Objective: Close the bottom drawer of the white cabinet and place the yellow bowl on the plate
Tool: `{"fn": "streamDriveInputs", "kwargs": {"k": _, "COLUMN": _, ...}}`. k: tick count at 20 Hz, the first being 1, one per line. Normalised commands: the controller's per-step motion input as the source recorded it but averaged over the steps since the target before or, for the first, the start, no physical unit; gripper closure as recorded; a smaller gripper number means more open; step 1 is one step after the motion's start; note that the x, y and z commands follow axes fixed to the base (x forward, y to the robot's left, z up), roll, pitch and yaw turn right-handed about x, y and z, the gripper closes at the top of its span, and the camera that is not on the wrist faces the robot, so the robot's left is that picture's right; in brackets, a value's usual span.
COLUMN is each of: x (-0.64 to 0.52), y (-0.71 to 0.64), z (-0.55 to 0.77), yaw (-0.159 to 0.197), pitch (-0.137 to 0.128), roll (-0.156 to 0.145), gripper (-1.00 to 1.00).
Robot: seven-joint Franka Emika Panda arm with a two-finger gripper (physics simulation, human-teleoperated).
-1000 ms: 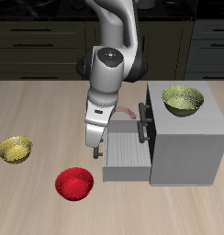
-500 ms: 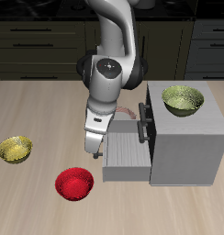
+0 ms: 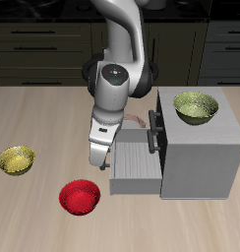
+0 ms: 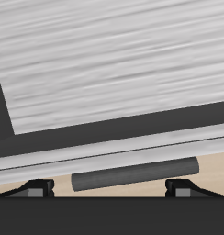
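Hanging just in front of the open drawer, the end effector point(image 3: 96, 157) points down at the table point(image 3: 33, 113); its finger gap cannot be read from outside, but the wrist view shows the fingertips clearly, so I can tell it stands wide open, and that nothing seems held.

That light grey-white bottom drawer point(image 3: 137, 167) is pulled out from the boxy white cabinet point(image 3: 201, 157). Up close the wrist camera shows the drawer's pale streaked inside point(image 4: 105, 64) and a dark bar handle point(image 4: 134, 174) between the two fingertips, with a strip of wooden table behind it.

A wider, paler greenish-yellow bowl point(image 3: 196, 106) rests on the cabinet's flat top. The small glossy golden-yellow bowl point(image 3: 17, 159) sits on the table well apart from the cabinet, and a red round bowl point(image 3: 80, 197) lies nearer the front edge.

Only a sliver of the pinkish-rimmed plate point(image 3: 137, 121) shows behind the arm. No writing is legible. The white arm point(image 3: 117, 84) drops steeply from its shoulder, wrist bent downward.
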Motion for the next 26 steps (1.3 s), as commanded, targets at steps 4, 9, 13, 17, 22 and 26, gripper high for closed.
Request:
{"fn": "streamDriveInputs", "kwargs": {"k": 4, "x": 0.03, "y": -0.01, "z": -0.13, "yaw": -0.073, "pitch": -0.037, "roll": 0.014, "gripper": -1.0}}
{"fn": "streamDriveInputs", "kwargs": {"k": 9, "x": 0.07, "y": 0.11, "z": 0.01, "yaw": -0.057, "pitch": -0.075, "roll": 0.05, "gripper": -1.0}}
{"fn": "streamDriveInputs", "kwargs": {"k": 13, "x": 0.19, "y": 0.31, "z": 0.13, "yaw": -0.094, "pitch": -0.179, "roll": 0.084, "gripper": -1.0}}
{"fn": "streamDriveInputs", "kwargs": {"k": 17, "x": 0.08, "y": 0.2, "z": -0.03, "yaw": -0.034, "pitch": -0.077, "roll": 0.064, "gripper": -1.0}}
{"fn": "streamDriveInputs", "kwargs": {"k": 22, "x": 0.17, "y": 0.4, "z": -0.06, "yaw": -0.038, "pitch": -0.082, "roll": 0.094, "gripper": -1.0}}
{"fn": "streamDriveInputs", "kwargs": {"k": 26, "x": 0.04, "y": 0.32, "z": -0.05, "yaw": -0.09, "pitch": -0.102, "roll": 0.091, "gripper": -1.0}}
